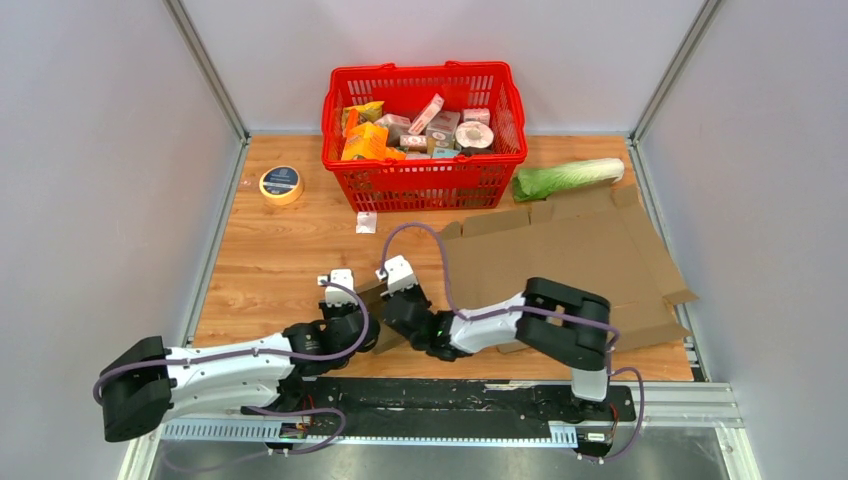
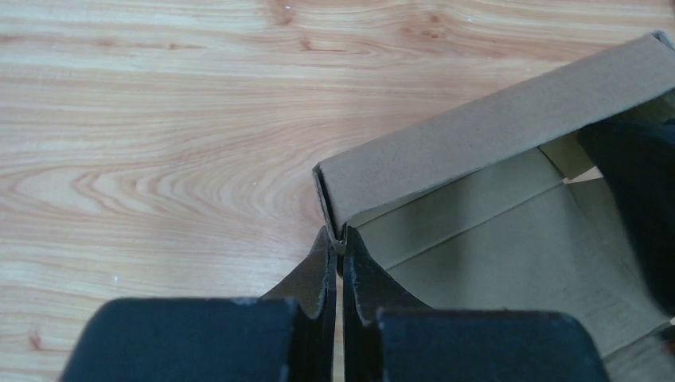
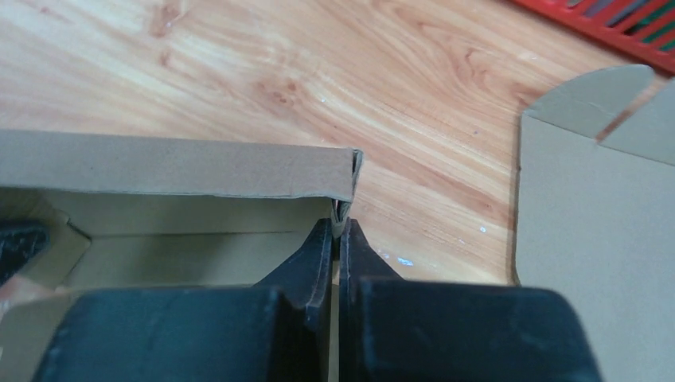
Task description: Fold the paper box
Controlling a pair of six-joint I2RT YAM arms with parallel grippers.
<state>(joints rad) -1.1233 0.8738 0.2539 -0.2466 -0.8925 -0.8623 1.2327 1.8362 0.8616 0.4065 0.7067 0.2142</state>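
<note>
Small brown cardboard box (image 2: 477,135), pinched at the wooden tabletop's (image 1: 280,260) near edge.
Left claw (image 2: 338,247) and right claw (image 3: 338,231) clamp tight on one raised wall's end corners; card seems light, stiff, creasable.

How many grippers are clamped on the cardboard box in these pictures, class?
2. The left gripper is shut on one end of the raised wall of the cardboard box; the right gripper is shut on that wall's other end.

Matt brown cardboard box (image 2: 477,151), smooth grained wooden table (image 2: 159,119)
</note>
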